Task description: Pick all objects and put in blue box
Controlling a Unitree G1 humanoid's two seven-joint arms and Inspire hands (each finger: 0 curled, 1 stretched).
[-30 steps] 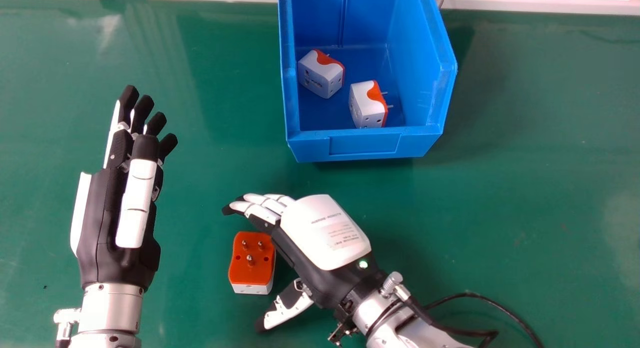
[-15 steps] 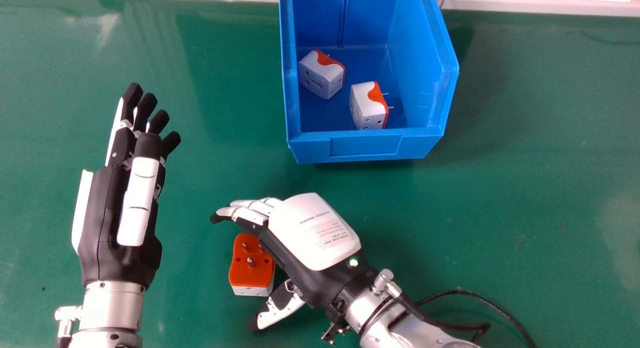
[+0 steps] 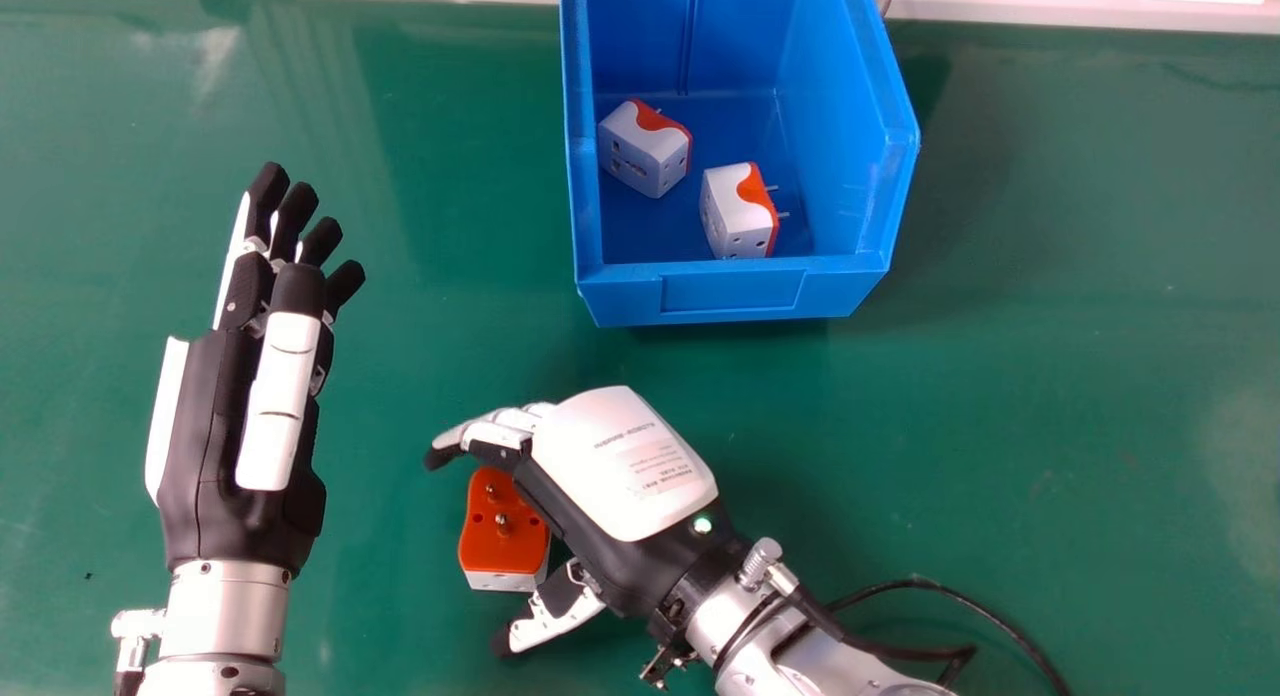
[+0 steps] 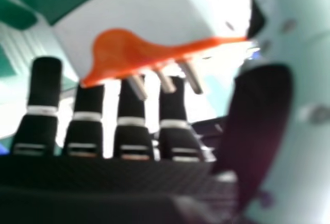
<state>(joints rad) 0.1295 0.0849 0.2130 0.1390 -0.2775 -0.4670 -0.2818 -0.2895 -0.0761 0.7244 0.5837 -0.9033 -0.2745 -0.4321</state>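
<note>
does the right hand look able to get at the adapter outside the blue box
Probably yes: the open right hand hangs partly over the adapter, fingers by its far end, thumb by its near one, and nothing seems to block it.

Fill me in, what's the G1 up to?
The right hand is open over an orange and white plug adapter on the green table, fingers and thumb on either side, not gripping it. Two similar adapters lie in the blue box. The left hand is idle, open.
</note>
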